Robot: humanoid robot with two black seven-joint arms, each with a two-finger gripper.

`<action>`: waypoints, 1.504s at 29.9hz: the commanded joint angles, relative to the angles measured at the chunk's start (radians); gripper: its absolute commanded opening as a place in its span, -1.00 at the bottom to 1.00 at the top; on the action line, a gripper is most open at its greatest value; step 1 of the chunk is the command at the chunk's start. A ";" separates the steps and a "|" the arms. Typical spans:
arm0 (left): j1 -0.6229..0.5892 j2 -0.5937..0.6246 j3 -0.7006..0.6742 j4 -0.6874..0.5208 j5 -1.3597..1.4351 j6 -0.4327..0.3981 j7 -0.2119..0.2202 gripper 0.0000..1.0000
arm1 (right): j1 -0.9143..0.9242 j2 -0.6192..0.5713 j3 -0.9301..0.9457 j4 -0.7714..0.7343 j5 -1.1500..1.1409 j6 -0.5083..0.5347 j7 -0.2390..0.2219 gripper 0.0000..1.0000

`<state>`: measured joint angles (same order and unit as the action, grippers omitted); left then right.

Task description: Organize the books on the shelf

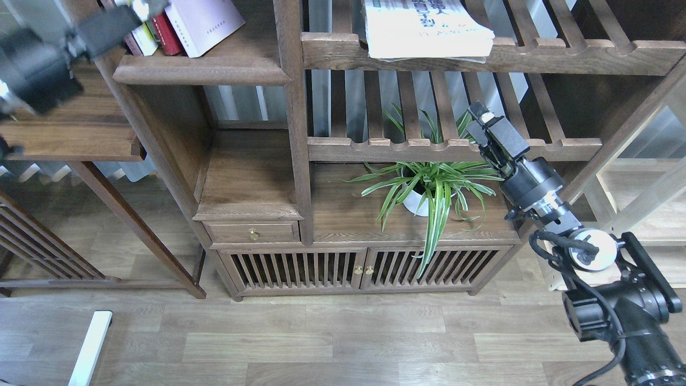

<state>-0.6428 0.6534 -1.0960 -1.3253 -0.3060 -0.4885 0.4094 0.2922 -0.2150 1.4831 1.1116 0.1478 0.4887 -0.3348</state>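
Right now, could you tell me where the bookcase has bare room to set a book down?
The solid plank above the small drawer is bare. The left side of the plant's surface is free; the spider plant fills the rest. The upper-left shelf is crowded by leaning books and the left gripper.

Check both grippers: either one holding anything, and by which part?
Right gripper holds nothing, hanging before the slatted wooden rack. Left gripper is blurred against the upright books; a hold cannot be told.

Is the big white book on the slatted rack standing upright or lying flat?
Lying flat: the large white book rests cover-up across the slatted rack, its edge overhanging the front rail.
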 commanded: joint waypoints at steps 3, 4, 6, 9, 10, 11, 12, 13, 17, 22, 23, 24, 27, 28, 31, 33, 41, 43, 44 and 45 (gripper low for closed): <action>0.138 -0.098 -0.004 0.003 -0.117 0.000 -0.001 0.43 | 0.011 -0.007 0.008 0.075 0.096 -0.087 -0.009 0.86; 0.155 -0.107 -0.002 0.003 -0.134 0.000 -0.001 0.45 | 0.012 -0.009 0.008 0.092 0.116 -0.110 -0.010 0.84; 0.176 -0.133 -0.002 0.003 -0.163 0.000 -0.006 0.56 | 0.013 -0.012 0.008 0.123 0.148 -0.157 -0.010 0.84; 0.190 -0.201 -0.004 0.005 -0.174 0.000 -0.052 0.69 | 0.016 -0.014 0.008 0.146 0.157 -0.203 -0.010 0.82; 0.192 -0.218 -0.004 0.006 -0.174 0.000 -0.072 0.72 | 0.016 -0.014 0.008 0.157 0.163 -0.216 -0.010 0.81; 0.196 -0.238 -0.002 0.012 -0.173 0.000 -0.098 0.79 | 0.016 -0.014 0.008 0.172 0.180 -0.232 -0.010 0.80; 0.198 -0.253 -0.002 0.020 -0.170 0.000 -0.112 0.82 | 0.018 -0.014 0.006 0.178 0.193 -0.249 -0.010 0.78; 0.199 -0.268 0.001 0.026 -0.166 0.000 -0.122 0.83 | 0.018 -0.017 0.006 0.180 0.202 -0.266 -0.010 0.78; 0.248 -0.282 0.021 0.028 -0.162 0.000 -0.124 0.83 | 0.038 -0.018 -0.004 0.180 0.222 -0.314 -0.012 0.78; 0.318 -0.284 0.036 0.028 -0.153 0.000 -0.124 0.85 | 0.079 -0.017 -0.027 0.189 0.240 -0.364 -0.012 0.80; 0.330 -0.284 0.039 0.029 -0.153 0.000 -0.124 0.86 | 0.096 -0.015 -0.032 0.191 0.243 -0.375 -0.012 0.80; 0.337 -0.284 0.042 0.029 -0.153 0.000 -0.124 0.87 | 0.107 -0.014 -0.033 0.191 0.246 -0.384 -0.012 0.80; 0.354 -0.285 0.056 0.029 -0.153 0.000 -0.124 0.88 | 0.146 -0.004 -0.037 0.192 0.259 -0.418 -0.012 0.80; 0.357 -0.285 0.064 0.029 -0.153 0.000 -0.126 0.89 | 0.157 -0.004 -0.043 0.192 0.260 -0.429 -0.012 0.80; 0.362 -0.287 0.083 0.031 -0.153 0.000 -0.127 0.90 | 0.177 -0.004 -0.061 0.192 0.265 -0.449 -0.012 0.81; 0.362 -0.287 0.085 0.031 -0.153 0.000 -0.127 0.90 | 0.182 -0.007 -0.075 0.191 0.265 -0.450 -0.012 0.81; 0.353 -0.287 0.085 0.034 -0.142 0.000 -0.124 0.90 | 0.180 -0.020 -0.112 0.186 0.265 -0.482 -0.013 0.81; 0.351 -0.287 0.085 0.034 -0.143 0.000 -0.124 0.90 | 0.183 -0.018 -0.115 0.186 0.265 -0.504 -0.018 0.82; 0.351 -0.287 0.085 0.032 -0.142 0.000 -0.123 0.91 | 0.183 -0.017 -0.115 0.185 0.265 -0.515 -0.021 0.82; 0.351 -0.287 0.085 0.032 -0.142 0.000 -0.124 0.91 | 0.188 -0.017 -0.115 0.183 0.265 -0.522 -0.021 0.82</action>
<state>-0.2906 0.3661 -1.0096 -1.2919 -0.4491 -0.4887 0.2856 0.4733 -0.2337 1.3705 1.2977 0.4126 -0.0075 -0.3513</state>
